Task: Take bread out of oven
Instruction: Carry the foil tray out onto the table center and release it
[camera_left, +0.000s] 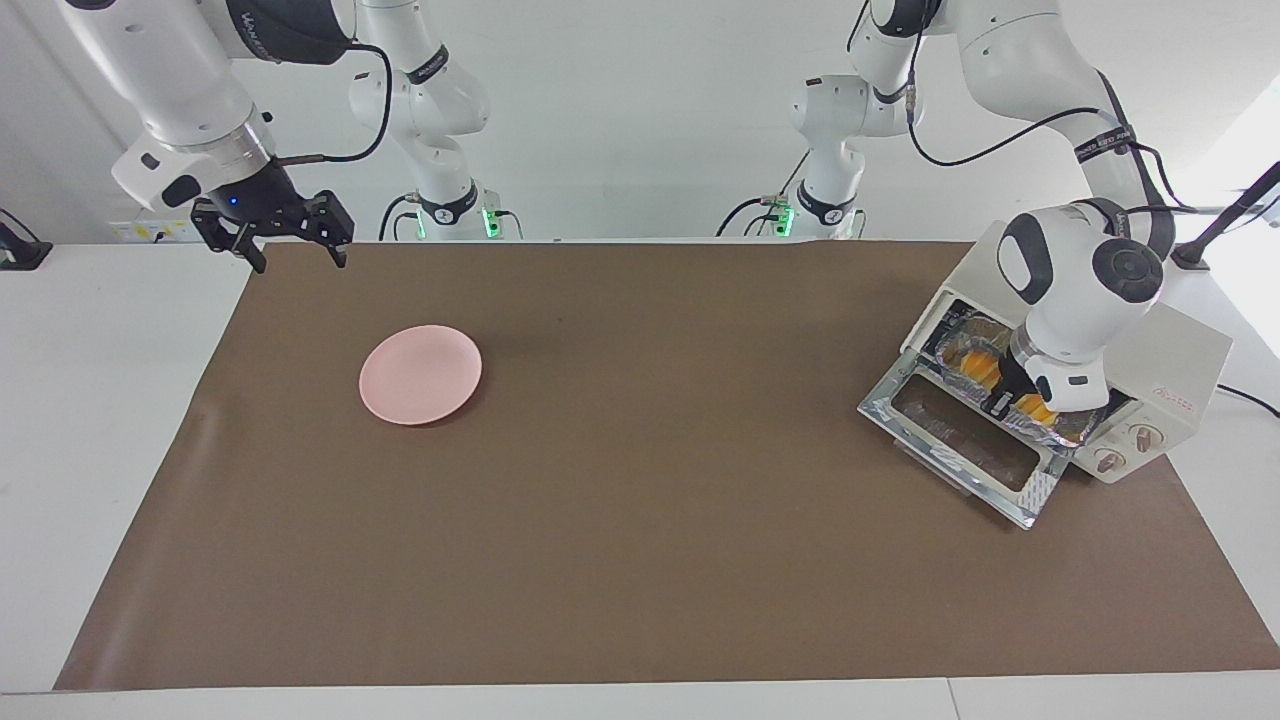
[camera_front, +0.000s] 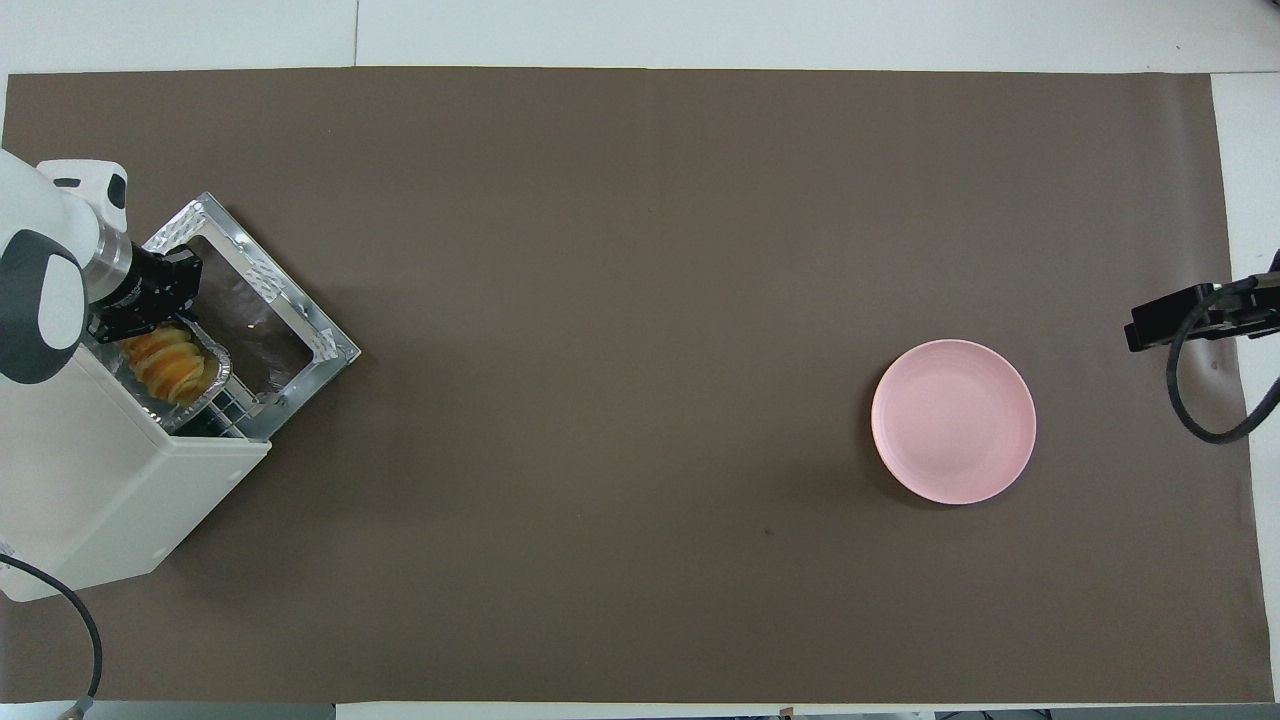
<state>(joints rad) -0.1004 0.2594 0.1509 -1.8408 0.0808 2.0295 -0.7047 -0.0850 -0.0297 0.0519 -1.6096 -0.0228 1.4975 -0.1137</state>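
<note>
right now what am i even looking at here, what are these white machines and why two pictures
These are two white robot arms at one table, each ending in a two-fingered gripper. One picture is taken from across the table, facing the robots, so its sides are flipped; the other looks down from above their own end. On the brown mat stand a pink plate and, at the left arm's end, a small oven with its door dropped open. A foil tray with bread sits in the oven's mouth. The left gripper is down at the bread; whether it grips it cannot be told. The right gripper waits open over the mat's edge, holding nothing.
</note>
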